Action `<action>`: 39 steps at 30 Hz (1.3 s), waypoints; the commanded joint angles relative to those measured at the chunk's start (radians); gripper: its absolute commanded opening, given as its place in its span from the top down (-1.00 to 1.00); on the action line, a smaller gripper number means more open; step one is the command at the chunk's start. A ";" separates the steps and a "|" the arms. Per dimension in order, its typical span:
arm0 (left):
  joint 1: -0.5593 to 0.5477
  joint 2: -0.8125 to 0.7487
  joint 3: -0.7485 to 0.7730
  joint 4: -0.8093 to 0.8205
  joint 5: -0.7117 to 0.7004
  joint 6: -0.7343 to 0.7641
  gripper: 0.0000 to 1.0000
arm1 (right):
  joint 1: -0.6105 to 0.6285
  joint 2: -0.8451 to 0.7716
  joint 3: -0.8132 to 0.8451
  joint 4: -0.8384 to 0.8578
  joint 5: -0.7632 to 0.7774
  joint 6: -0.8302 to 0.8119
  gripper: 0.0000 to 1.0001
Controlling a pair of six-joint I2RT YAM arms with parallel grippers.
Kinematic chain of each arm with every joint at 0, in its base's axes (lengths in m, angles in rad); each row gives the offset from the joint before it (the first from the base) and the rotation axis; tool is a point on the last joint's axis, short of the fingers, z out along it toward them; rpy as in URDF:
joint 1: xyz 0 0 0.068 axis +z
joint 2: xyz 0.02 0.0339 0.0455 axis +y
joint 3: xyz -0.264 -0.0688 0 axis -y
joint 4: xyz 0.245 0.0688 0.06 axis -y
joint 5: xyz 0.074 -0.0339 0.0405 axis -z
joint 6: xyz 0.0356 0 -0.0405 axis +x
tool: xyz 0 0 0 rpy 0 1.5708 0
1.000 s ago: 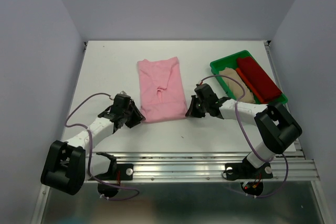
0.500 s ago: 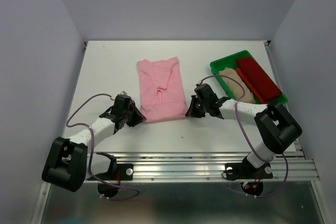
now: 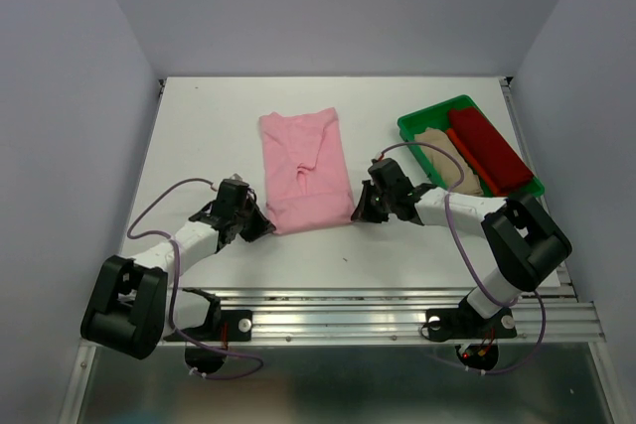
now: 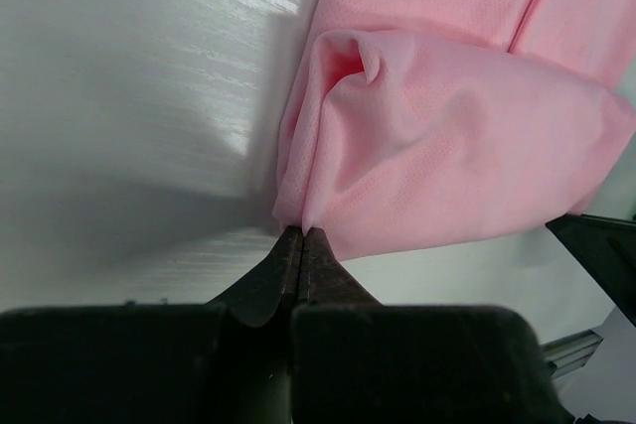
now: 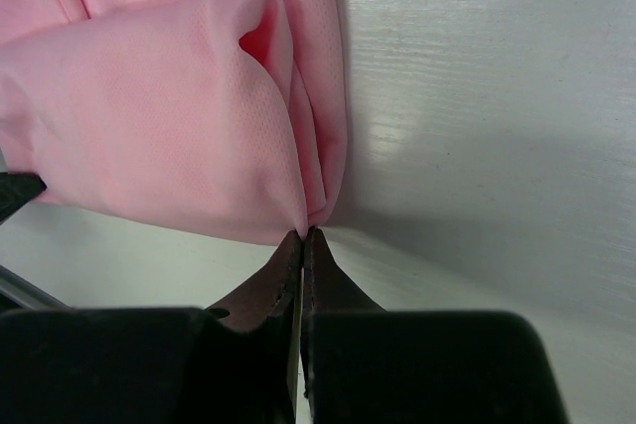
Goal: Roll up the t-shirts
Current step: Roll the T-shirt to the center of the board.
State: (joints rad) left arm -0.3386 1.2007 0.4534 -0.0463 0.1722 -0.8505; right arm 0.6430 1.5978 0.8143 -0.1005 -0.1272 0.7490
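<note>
The white table (image 3: 199, 126) was the biggest thing there, and the green tray (image 3: 432, 110) sat toward its far right corner. Two arms reached in from the near edge, the right one's base nearer than the tray and the left one's well off to the tray's left.

The pink t-shirt (image 3: 303, 166) lay flat on the table to the left of the tray, clear of it with bare table between them. It was folded into a long narrow strip. Its long axis ran from the near side toward the back wall, the near end angled a little closer to the tray than the far end. I could not tell which end was the collar.

The tray lay at a slant and held three folded shirts side by side, an orange-red one in the middle. The dark red t-shirt (image 3: 489, 151) was along its right side and the beige t-shirt (image 3: 447, 161) along its left.

The right gripper (image 3: 360, 213) was just off the tray's near left corner, at the pink shirt's near corner on the tray side. Its fingers were pressed together, the cloth's corner pinched at the very tips and puckered up into a small fold. The left gripper (image 3: 260, 227) was farther left, at the strip's other near corner. Its fingers were likewise closed tight, nipping that corner, and the fabric bulged just beyond them.
</note>
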 commanded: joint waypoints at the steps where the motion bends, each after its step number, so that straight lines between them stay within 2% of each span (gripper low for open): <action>1: 0.000 -0.042 0.048 -0.035 0.000 0.010 1.00 | 0.007 -0.041 0.000 0.016 0.023 0.007 0.99; 9: 0.003 -0.035 0.120 -0.096 -0.014 0.016 1.00 | 0.007 -0.061 0.029 -0.007 0.046 -0.002 0.99; 23: 0.021 0.002 0.150 -0.121 0.009 0.062 1.00 | 0.007 -0.064 0.072 -0.031 0.058 -0.023 0.99; 24: 0.021 0.007 0.148 -0.122 0.010 0.070 0.88 | 0.007 -0.061 0.068 -0.031 0.054 -0.020 0.99; 25: 0.021 0.008 0.143 -0.124 0.010 0.071 0.58 | 0.007 -0.059 0.065 -0.031 0.055 -0.019 0.99; 28: 0.021 0.000 0.119 -0.118 0.009 0.070 0.21 | 0.007 -0.053 0.060 -0.030 0.054 -0.016 0.99; 29: 0.021 -0.013 0.113 -0.118 0.003 0.065 0.01 | 0.007 -0.055 0.059 -0.030 0.054 -0.016 0.99; 30: 0.023 -0.023 0.099 -0.118 -0.003 0.062 -0.07 | 0.007 -0.053 0.059 -0.030 0.054 -0.016 0.99; 39: 0.021 -0.089 0.024 -0.070 -0.040 -0.002 -0.06 | 0.007 -0.044 0.065 -0.030 0.046 -0.020 0.99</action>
State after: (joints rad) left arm -0.3222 1.1309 0.5152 -0.1585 0.1448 -0.8227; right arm 0.6430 1.5570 0.8520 -0.1356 -0.0864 0.7376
